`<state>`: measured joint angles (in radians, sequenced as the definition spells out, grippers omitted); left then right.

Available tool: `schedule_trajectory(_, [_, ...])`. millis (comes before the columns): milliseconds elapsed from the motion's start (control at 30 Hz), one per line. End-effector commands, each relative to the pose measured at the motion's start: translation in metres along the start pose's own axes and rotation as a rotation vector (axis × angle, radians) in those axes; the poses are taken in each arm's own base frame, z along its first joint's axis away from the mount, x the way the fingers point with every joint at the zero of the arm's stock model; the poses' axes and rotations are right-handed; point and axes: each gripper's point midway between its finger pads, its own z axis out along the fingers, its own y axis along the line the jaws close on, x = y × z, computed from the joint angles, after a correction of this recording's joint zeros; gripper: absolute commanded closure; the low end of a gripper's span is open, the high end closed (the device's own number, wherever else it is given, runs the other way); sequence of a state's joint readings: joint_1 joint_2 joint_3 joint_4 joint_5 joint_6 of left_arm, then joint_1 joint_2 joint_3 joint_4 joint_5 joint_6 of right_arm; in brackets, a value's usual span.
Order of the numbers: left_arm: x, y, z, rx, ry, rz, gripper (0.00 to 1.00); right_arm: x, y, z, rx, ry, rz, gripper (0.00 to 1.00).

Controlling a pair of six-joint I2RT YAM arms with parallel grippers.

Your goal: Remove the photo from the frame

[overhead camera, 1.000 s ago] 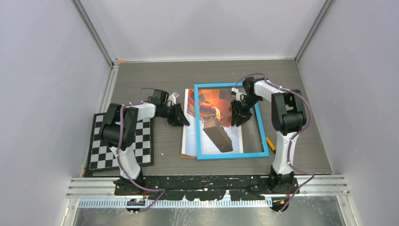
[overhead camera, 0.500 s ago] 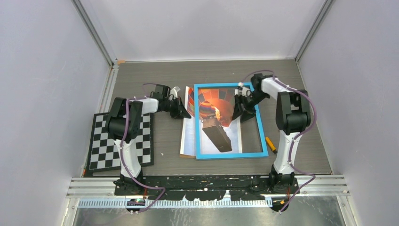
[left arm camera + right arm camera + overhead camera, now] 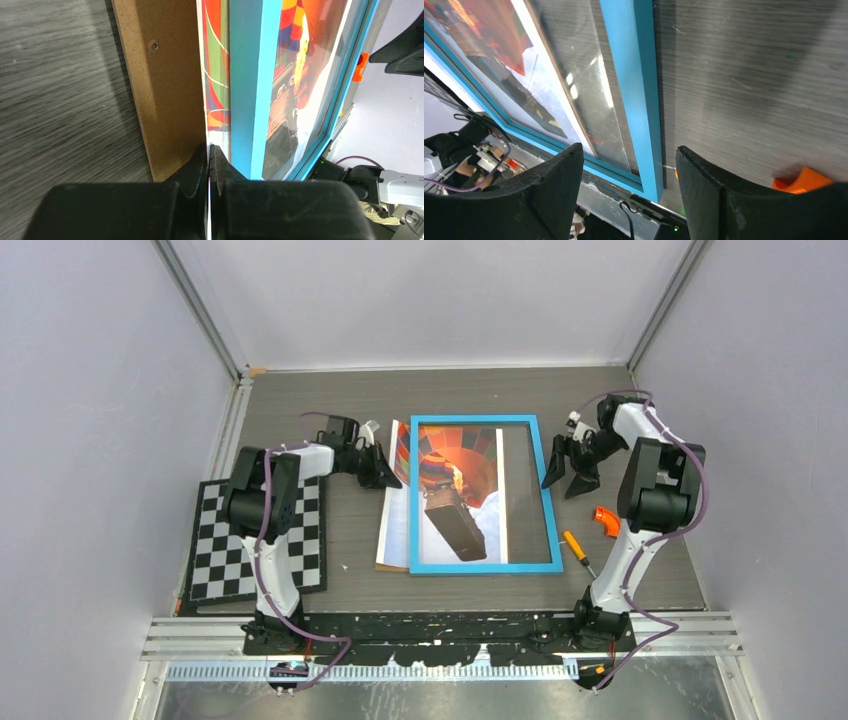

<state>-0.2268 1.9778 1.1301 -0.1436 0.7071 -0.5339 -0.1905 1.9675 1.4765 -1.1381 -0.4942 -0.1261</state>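
Note:
The frame point(image 3: 552, 490), thin bright blue, lies flat mid-table with glass in it. The photo point(image 3: 392, 525), a hot-air balloon print, lies under it and sticks out past its left side. My left gripper point(image 3: 391, 481) is shut on the photo's thin white edge point(image 3: 209, 150), between the brown backing board point(image 3: 165, 75) and the blue frame rail point(image 3: 250, 75). Off the frame's right side, my right gripper point(image 3: 567, 480) stands open. In the right wrist view the frame's corner point(image 3: 644, 125) shows between the open fingers point(image 3: 559, 200), which hold nothing.
A black-and-white checkerboard point(image 3: 255, 540) lies at the left under my left arm. An orange-handled screwdriver point(image 3: 575, 548) and a curved orange piece point(image 3: 606, 520) lie right of the frame. Walls close in the left, right and far sides.
My right gripper lifted off the frame, swung right past its edge and opened. The left gripper shut on the photo's edge. The frame shifted and squared up.

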Motion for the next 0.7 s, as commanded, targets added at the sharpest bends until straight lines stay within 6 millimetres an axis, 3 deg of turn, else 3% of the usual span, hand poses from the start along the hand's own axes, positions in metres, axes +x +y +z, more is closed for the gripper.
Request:
schedule_trajectory(0, [-0.026,-0.016,-0.018,0.000,-0.078,0.091,1.00,0.005,-0.001,0.022,-0.025,0.067,0.025,0.28])
schedule_trajectory(133, [-0.027,-0.022,-0.023,0.007,-0.083,0.123,1.00,0.005,0.012,0.039,-0.091,0.117,0.028,0.31])
schedule_trajectory(433, [-0.030,-0.040,-0.037,0.032,-0.112,0.159,1.00,0.012,0.079,0.065,-0.173,0.167,-0.109,0.37])
schedule_trajectory(667, [-0.030,-0.048,-0.056,-0.006,-0.133,0.210,1.00,0.012,0.068,0.074,-0.093,0.175,-0.136,0.38])
